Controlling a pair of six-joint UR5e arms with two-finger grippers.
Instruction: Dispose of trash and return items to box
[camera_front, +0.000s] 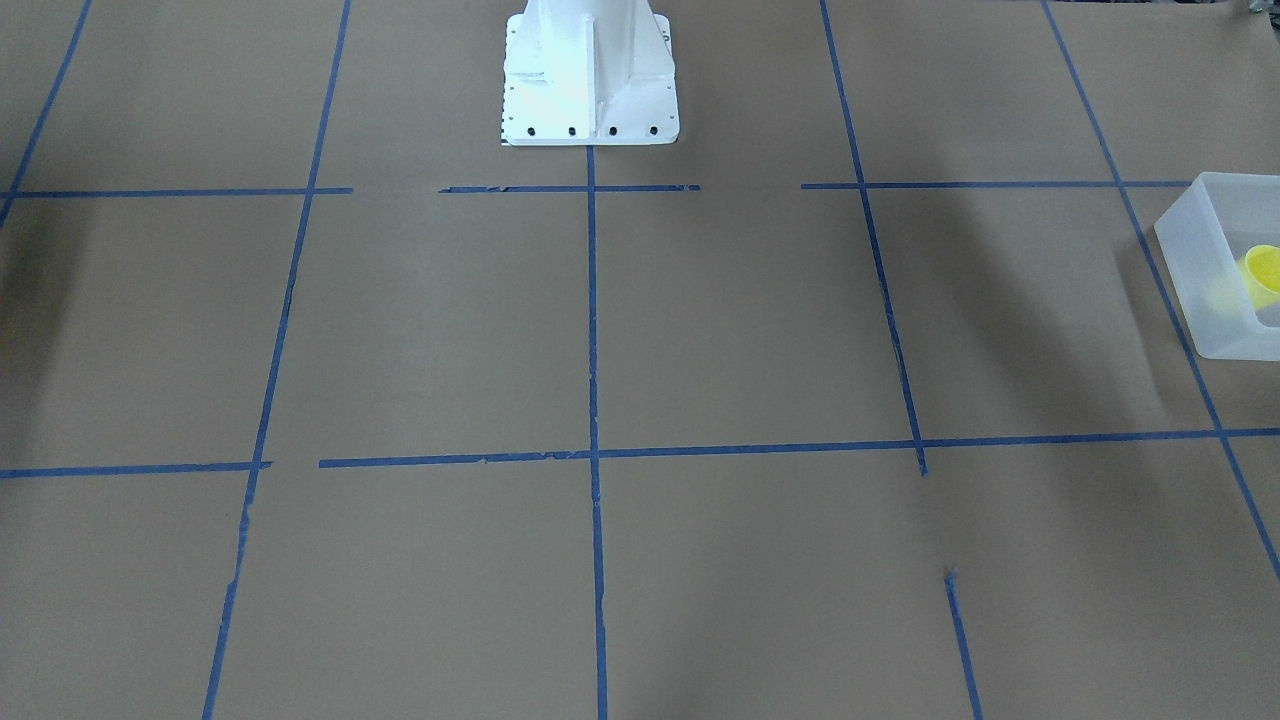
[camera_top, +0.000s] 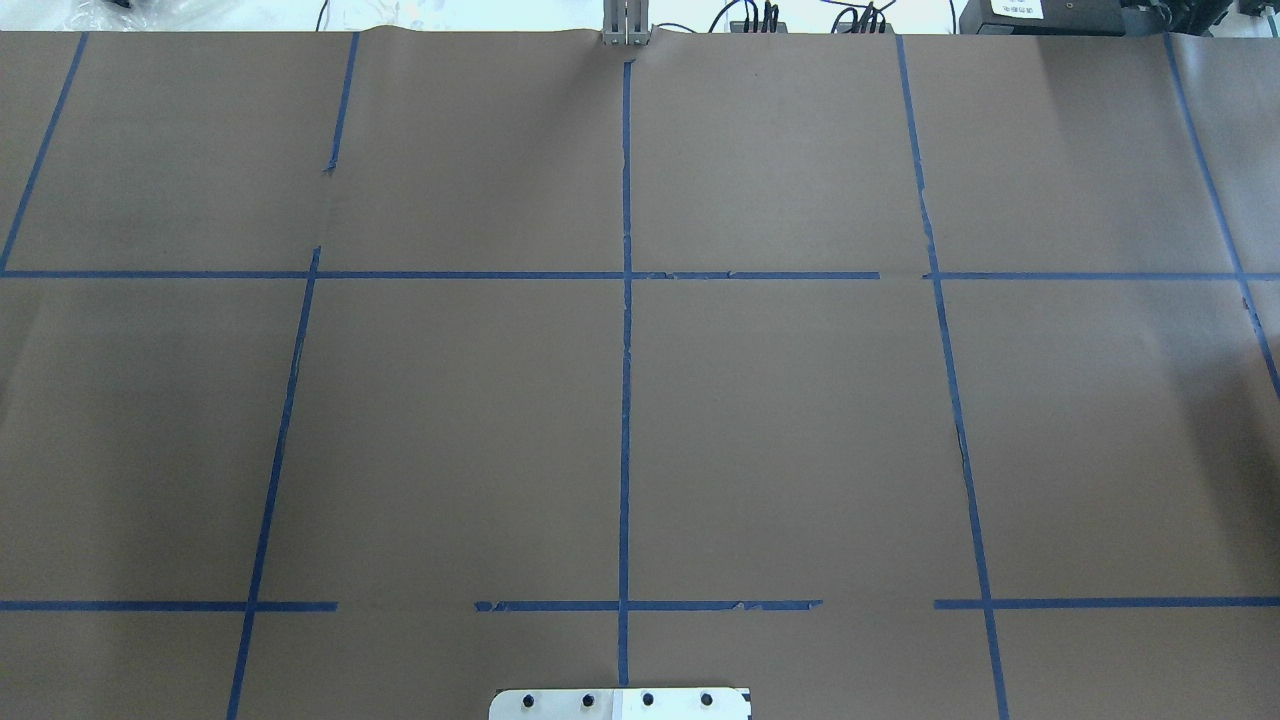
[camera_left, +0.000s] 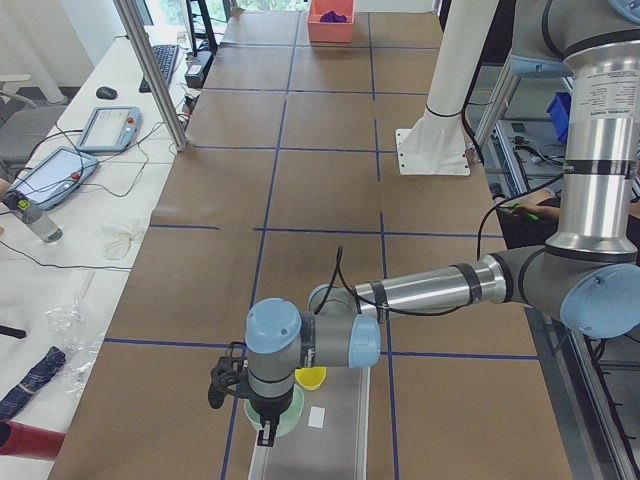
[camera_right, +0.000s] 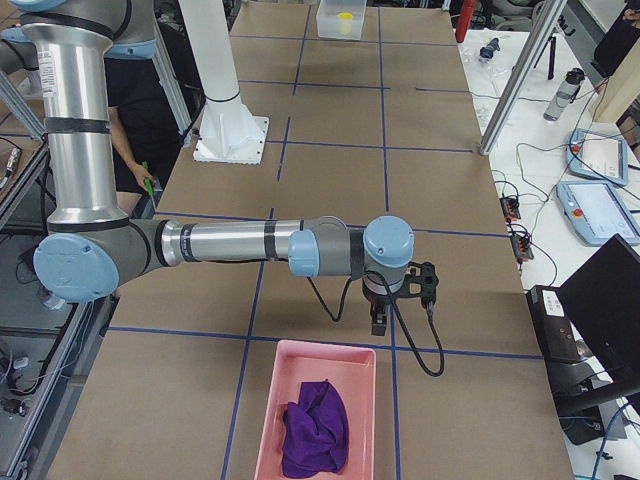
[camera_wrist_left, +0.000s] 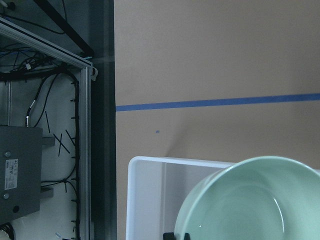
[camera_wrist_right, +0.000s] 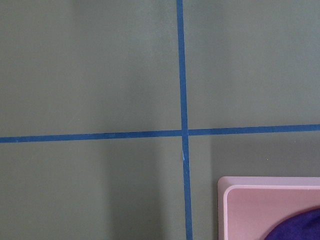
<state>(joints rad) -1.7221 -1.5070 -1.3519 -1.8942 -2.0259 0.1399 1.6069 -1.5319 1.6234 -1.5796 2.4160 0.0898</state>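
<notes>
The translucent white box (camera_left: 340, 440) stands at the table's left end; its wall also shows in the front view (camera_front: 1190, 270) and its rim in the left wrist view (camera_wrist_left: 145, 200). The yellow cup (camera_left: 311, 378) lies inside it, also seen in the front view (camera_front: 1262, 268). My left gripper (camera_left: 265, 432) hangs over the box's near-left part with the mint-green bowl (camera_left: 290, 408). In the left wrist view the bowl (camera_wrist_left: 250, 200) overlaps the box rim and dark fingertips (camera_wrist_left: 170, 235) straddle its edge. My right gripper (camera_right: 380, 325) hovers beside a pink tray; I cannot tell whether it is open or shut.
The pink tray (camera_right: 270, 400) at the table's right end holds a purple cloth (camera_right: 315, 430); its corner shows in the right wrist view (camera_wrist_right: 270, 205). The white robot base (camera_front: 590, 80) stands at mid-table. The table edge and a cable frame (camera_wrist_left: 80, 150) lie just beyond the box.
</notes>
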